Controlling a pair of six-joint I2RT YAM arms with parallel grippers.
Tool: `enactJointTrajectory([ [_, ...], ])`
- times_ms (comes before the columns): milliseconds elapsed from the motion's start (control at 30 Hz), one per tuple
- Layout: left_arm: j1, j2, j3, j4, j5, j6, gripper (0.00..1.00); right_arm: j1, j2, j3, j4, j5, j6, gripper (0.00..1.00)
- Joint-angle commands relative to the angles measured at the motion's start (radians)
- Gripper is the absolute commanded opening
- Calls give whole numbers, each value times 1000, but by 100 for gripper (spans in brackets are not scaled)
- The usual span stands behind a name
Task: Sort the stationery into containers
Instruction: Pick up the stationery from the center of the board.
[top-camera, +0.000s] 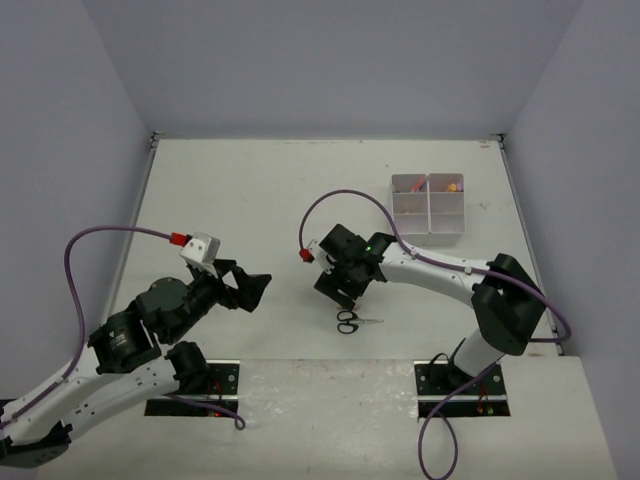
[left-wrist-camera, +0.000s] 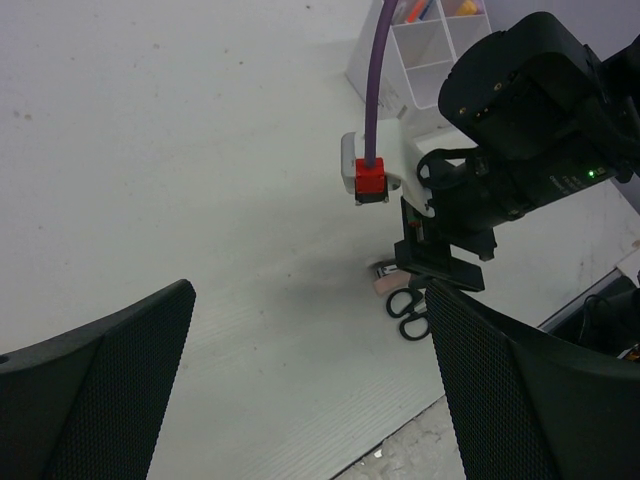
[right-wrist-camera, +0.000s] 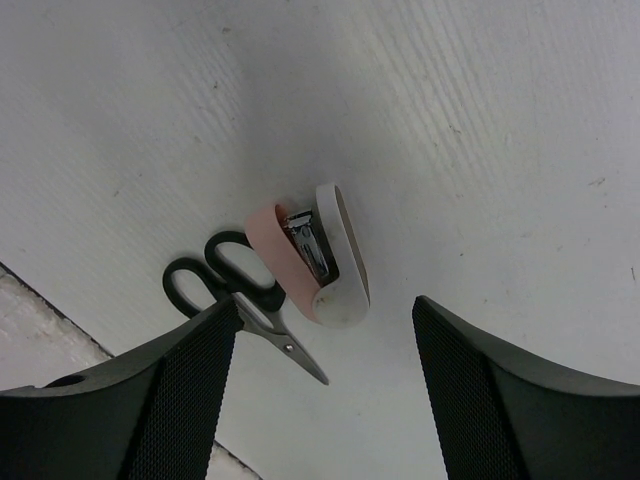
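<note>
Right end effector (right-wrist-camera: 322, 308) status: my jaws stand wide apart and hold nothing, low over the desk (top-camera: 250, 190).

Item 1, pink-and-white piece (right-wrist-camera: 318, 258):
- It is a small oblong body with rounded ends. One long side is pink and the other is white with a tan face, and a bright metal insert sits between them.
- It lies on the desk directly ahead of my right fingers (right-wrist-camera: 150, 400), centred in the gap between them and touching neither.
- Its long axis runs from upper left to lower right in the right wrist view, with the white rounded end nearest my fingertips.

Item 2, scissors (right-wrist-camera: 235, 290):
- They have black loop handles and short steel blades, and the blades are closed.
- They lie flat just beside the pink side of the piece; I cannot tell whether the two touch.
- In the top view the handles lie to the left and the blades point right.

Left end effector (top-camera: 245, 290) status: my jaws are wide and empty, and it sits well apart from both items.

Container: the white divided box (top-camera: 430, 205) stands at the far right of the desk, well apart from my right end effector. Coloured items show in its far compartments.
</note>
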Motion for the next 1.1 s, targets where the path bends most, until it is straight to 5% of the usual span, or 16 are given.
enactJointTrajectory([
  [0, 8, 11, -8, 19, 6, 11, 100, 33, -17, 1, 31, -10, -42, 72],
  [433, 8, 25, -8, 22, 18, 15, 100, 60, 130, 61, 29, 89, -80, 71],
  [733, 8, 20, -9, 22, 21, 17, 100, 60, 177, 99, 16, 87, -82, 61],
  [1067, 7, 13, -10, 24, 26, 18, 100, 59, 175, 98, 31, 145, -71, 13],
])
